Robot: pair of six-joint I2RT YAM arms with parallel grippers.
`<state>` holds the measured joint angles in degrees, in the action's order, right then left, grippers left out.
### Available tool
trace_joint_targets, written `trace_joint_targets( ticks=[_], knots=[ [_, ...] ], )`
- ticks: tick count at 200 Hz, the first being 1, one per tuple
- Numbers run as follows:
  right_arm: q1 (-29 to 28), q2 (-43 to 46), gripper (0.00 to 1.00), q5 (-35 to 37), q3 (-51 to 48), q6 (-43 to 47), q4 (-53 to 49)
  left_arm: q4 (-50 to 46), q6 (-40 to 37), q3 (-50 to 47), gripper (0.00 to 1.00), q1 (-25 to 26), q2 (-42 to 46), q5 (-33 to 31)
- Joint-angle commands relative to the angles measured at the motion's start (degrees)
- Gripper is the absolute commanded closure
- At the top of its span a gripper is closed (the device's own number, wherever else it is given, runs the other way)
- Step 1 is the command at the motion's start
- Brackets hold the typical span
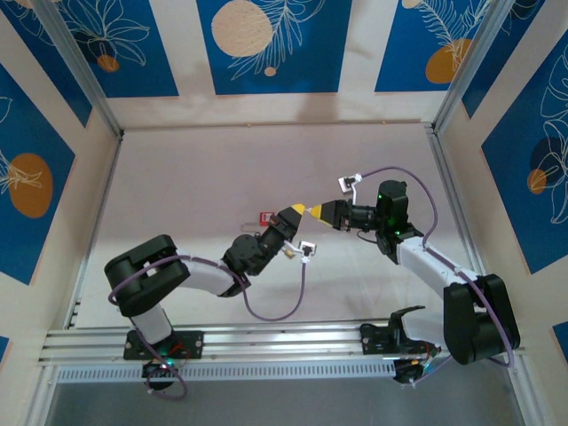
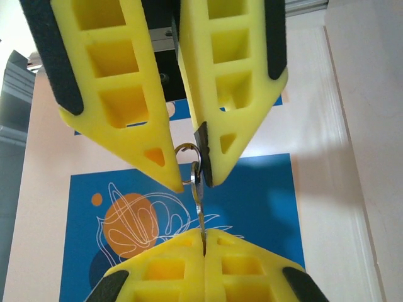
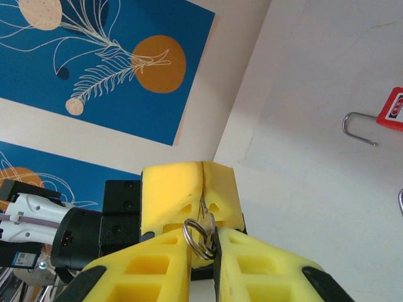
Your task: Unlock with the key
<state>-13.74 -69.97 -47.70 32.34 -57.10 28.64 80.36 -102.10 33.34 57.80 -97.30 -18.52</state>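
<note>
Jaws of left gripper [image 2: 194,183] pinched on the key [image 2: 199,212], right gripper [image 2: 203,239] jaws closed on its ring

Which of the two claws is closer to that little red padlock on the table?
Left. The left gripper sits just right of the red padlock in the overhead view; the right gripper meets it tip to tip beyond, both pinching the key.
</note>
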Motion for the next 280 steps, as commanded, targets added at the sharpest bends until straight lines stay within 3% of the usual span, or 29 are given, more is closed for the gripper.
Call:
trace_joint_targets(
  ticks=[1,280],
  knots=[
    [0.4,-0.5,0.82,0.6,0.6,0.6,0.2,0.2,1.1,-0.9,1.0,0.2,-1.0,-1.0],
    [-1.1,-4.2,0.78,0.6,3.2,-0.2,2.0,0.2,1.2,-1.0,1.0,0.7,-2.2,-0.9]
  ],
)
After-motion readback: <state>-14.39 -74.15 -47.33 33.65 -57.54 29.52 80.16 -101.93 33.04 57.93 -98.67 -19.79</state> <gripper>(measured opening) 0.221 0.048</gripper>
